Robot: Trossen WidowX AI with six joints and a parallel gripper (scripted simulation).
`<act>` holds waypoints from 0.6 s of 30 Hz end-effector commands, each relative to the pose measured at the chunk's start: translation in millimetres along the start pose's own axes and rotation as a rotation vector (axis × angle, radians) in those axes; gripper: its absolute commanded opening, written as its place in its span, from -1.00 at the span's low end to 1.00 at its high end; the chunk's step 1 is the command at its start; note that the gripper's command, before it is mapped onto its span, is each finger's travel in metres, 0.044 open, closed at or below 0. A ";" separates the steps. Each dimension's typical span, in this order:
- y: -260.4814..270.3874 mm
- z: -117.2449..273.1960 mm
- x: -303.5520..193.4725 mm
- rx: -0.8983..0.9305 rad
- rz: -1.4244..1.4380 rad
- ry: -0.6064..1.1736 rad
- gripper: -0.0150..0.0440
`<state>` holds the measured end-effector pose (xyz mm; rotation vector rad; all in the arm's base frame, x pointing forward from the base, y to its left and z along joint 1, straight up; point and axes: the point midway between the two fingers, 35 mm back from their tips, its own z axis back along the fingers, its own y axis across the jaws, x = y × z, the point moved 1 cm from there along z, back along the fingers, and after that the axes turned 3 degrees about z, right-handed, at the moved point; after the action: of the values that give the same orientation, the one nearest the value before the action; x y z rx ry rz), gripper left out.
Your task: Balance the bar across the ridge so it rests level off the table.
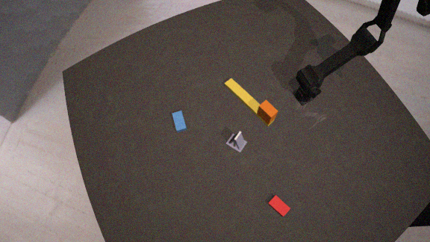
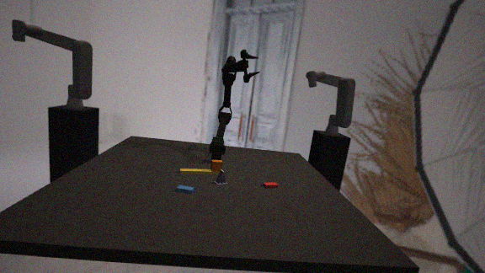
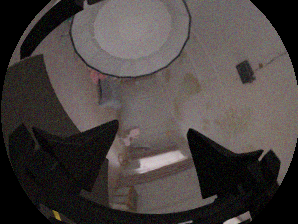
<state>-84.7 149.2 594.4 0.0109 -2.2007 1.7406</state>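
Observation:
The yellow bar (image 1: pixel 240 92) (image 2: pixel 194 170) lies flat on the table, with an orange block (image 1: pixel 268 110) (image 2: pixel 216 164) on its end nearer the arm's base. The small grey ridge (image 1: pixel 240 143) (image 2: pixel 221 179) stands apart from the bar, with nothing on its top edge. My gripper (image 2: pixel 256 65) (image 3: pixel 153 128) is open, its two fingers wide apart with nothing between them. It is raised high above the table, far from the bar and the ridge. In the wrist view, the ridge cannot be made out.
A blue block (image 1: pixel 179 120) (image 2: pixel 185 189) lies on one side of the ridge, and a red block (image 1: pixel 279 205) (image 2: pixel 270 184) lies on the other. The arm's base stands near the orange block. Two grey arms on black pedestals (image 2: pixel 73 143) (image 2: pixel 329 157) stand beyond the table.

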 end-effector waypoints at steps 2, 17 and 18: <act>-3.7 -1.2 -9.5 -0.014 -0.050 0.015 0.69; -18.6 11.0 -241.9 -0.409 -1.110 0.431 0.58; -14.6 14.6 -257.1 -0.441 -1.176 0.466 0.58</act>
<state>124.9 93.8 558.3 0.5486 -1.6968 0.7052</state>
